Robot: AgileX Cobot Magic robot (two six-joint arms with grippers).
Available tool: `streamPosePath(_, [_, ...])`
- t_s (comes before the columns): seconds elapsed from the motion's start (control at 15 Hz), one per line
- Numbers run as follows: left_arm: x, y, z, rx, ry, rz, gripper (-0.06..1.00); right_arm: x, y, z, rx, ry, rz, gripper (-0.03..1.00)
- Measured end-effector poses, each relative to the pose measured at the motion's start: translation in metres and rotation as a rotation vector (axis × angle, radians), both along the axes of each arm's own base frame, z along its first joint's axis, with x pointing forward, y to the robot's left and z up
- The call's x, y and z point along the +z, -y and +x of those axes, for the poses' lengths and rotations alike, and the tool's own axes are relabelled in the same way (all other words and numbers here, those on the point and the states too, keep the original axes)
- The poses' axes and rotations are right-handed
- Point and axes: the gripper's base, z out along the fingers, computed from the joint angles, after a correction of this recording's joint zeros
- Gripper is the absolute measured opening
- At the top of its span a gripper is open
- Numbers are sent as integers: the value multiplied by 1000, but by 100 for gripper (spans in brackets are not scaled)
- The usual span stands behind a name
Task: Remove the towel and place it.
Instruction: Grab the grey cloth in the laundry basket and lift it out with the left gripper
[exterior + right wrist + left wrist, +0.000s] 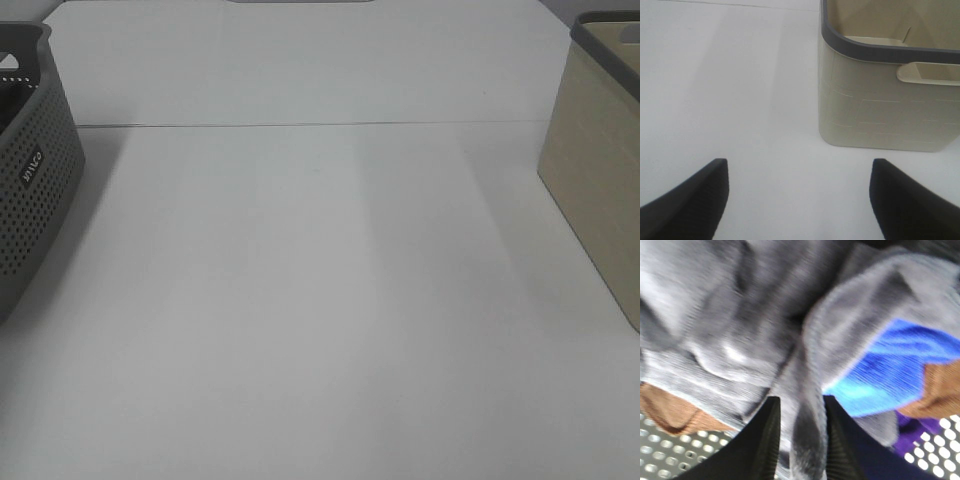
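Note:
The dark grey terry towel point(790, 315) lies crumpled in the grey perforated basket point(30, 170) and fills most of the left wrist view. My left gripper point(801, 440) is down in that basket, with its two black fingers closed on a raised fold of the towel. The towel's white tag is hidden. My right gripper point(800, 200) is open and empty above the bare white table, a little in front of the beige basket point(880, 115). Neither gripper shows in the exterior high view.
A blue cloth point(890, 370), a brown cloth point(670, 410) and a purple cloth point(910, 435) lie under the towel in the grey basket. The beige basket point(600, 170) stands at the table's right edge, the grey one at the left. A white table point(320, 300) lies between them.

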Motion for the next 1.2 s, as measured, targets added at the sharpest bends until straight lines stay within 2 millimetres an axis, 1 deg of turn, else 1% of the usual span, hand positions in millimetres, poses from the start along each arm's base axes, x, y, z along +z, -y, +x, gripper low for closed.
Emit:
streamPosePath(0.07, [0, 0, 0, -1, 4, 0, 23, 0, 0, 0, 0, 0, 0, 76])
streamPosePath(0.13, [0, 0, 1, -2, 5, 2, 15, 0, 0, 0, 0, 0, 0, 76])
streamPosePath(0.2, [0, 0, 0, 0, 3, 2, 5, 0, 0, 0, 0, 0, 0, 76])
streamPosePath(0.27, [0, 0, -2, 7, -23, 1, 0, 0, 0, 0, 0, 0, 0, 76])
streamPosePath(0.4, [4, 0, -5, 13, -33, 1, 0, 0, 0, 0, 0, 0, 0, 76])
streamPosePath(0.47, [12, 1, -7, 21, -18, 2, 0, 0, 0, 0, 0, 0, 0, 76])
streamPosePath(0.6, [40, 2, -12, 72, 51, 3, 0, 0, 0, 0, 0, 0, 0, 76])
streamPosePath(0.67, [59, 3, -17, 99, 96, -6, 0, 0, 0, 0, 0, 0, 0, 76])
streamPosePath(0.73, [68, 5, -20, 107, 117, -11, 0, 0, 0, 0, 0, 0, 0, 76])
streamPosePath(0.8, [86, 8, -26, 117, 165, -30, 0, 0, 0, 0, 0, 0, 0, 76])
streamPosePath(1.0, [145, 21, -55, 127, 333, -107, 0, 0, 0, 0, 0, 0, 0, 76])
streamPosePath(1.2, [194, 40, -87, 84, 471, -129, 0, 0, 0, 0, 0, 0, 0, 76])
